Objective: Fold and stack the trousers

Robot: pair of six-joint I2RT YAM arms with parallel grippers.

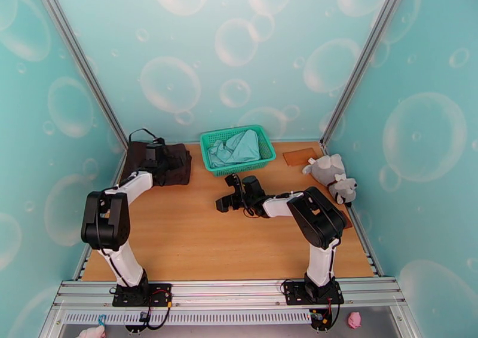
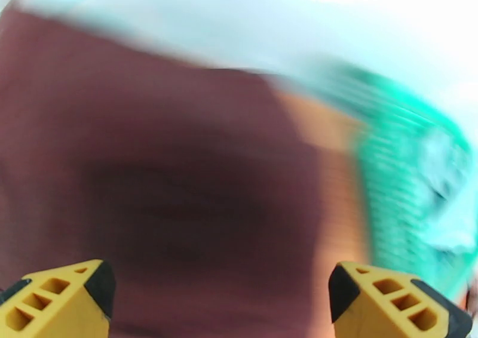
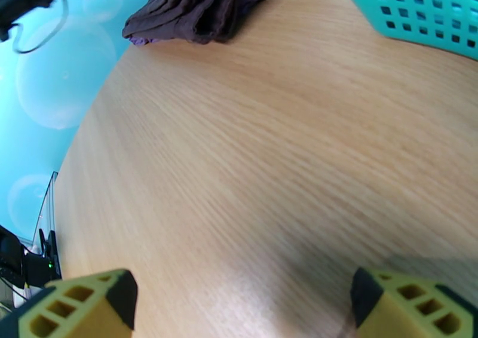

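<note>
The trousers (image 1: pixel 178 165) lie as a folded dark brown bundle at the back left of the table. My left gripper (image 1: pixel 156 154) hangs right over them. In the blurred left wrist view its yellow fingertips (image 2: pixel 71 297) stand wide apart above the brown fabric (image 2: pixel 167 172), so the left gripper (image 2: pixel 221 300) is open and holds nothing. My right gripper (image 1: pixel 227 193) hovers low over bare wood mid-table, in front of the basket. The right gripper (image 3: pixel 239 309) is open and empty, and the trousers (image 3: pixel 197 5) show far ahead of it.
A green mesh basket (image 1: pixel 263 154) with a pale teal garment (image 1: pixel 239 147) stands at the back centre. A grey plush toy (image 1: pixel 331 178) and a flat brown piece (image 1: pixel 300 156) lie at the back right. A sliver of purple cloth (image 3: pixel 140 40) peeks from under the trousers.
</note>
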